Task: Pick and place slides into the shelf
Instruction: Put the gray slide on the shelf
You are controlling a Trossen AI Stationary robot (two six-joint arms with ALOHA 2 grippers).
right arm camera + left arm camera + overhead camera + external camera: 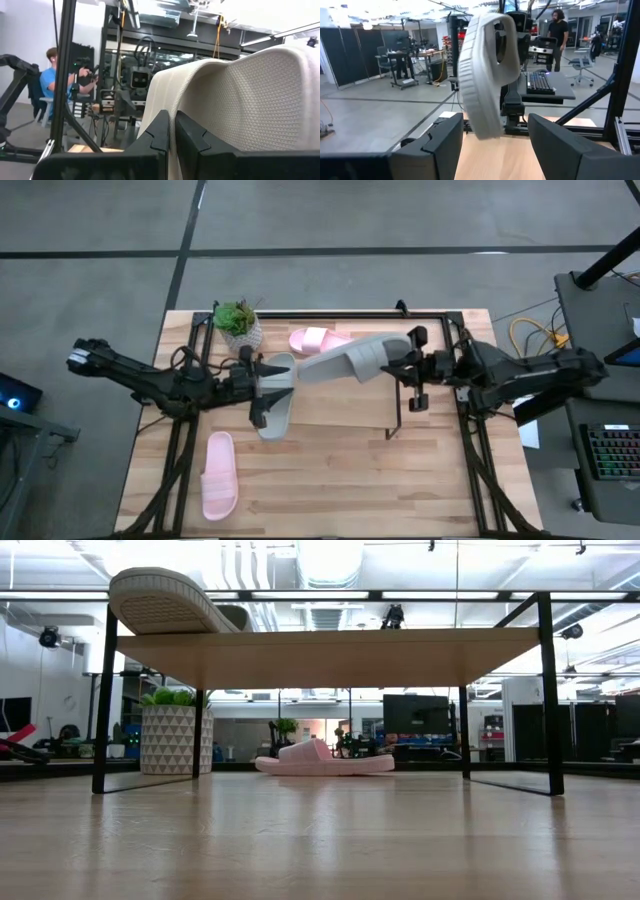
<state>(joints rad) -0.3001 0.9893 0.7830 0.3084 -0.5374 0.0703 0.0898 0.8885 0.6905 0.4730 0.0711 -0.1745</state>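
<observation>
Right end effector [408, 370] is clamped on the edge of a grey slide [355, 358], holding it raised over the shelf [400, 410]; in the right wrist view both fingers [165, 135] sit tight together against the slide's textured sole [250, 100]. In the low view the other grey slide [165, 600] rests on the top board, sole showing, at the shelf's corner near the plant. Left end effector [262, 385] hovers at the second grey slide [275, 395], which lies on the shelf's top board; fingers [437, 145] spread wide, nothing between them. Left wrist view looks past them at the raised slide [482, 70] and the right arm behind it. One pink slide [318, 339] lies behind the shelf toward the back edge, also seen in the low view [325, 758] on the counter beyond the board. The other pink slide [219, 475] lies alone on the counter's near left area, well apart from the shelf. Potted plant [238, 323] stands at the back left corner, just beside the shelf. Persons in the room beyond: one standing [558, 30], one seated in blue [50, 80].
</observation>
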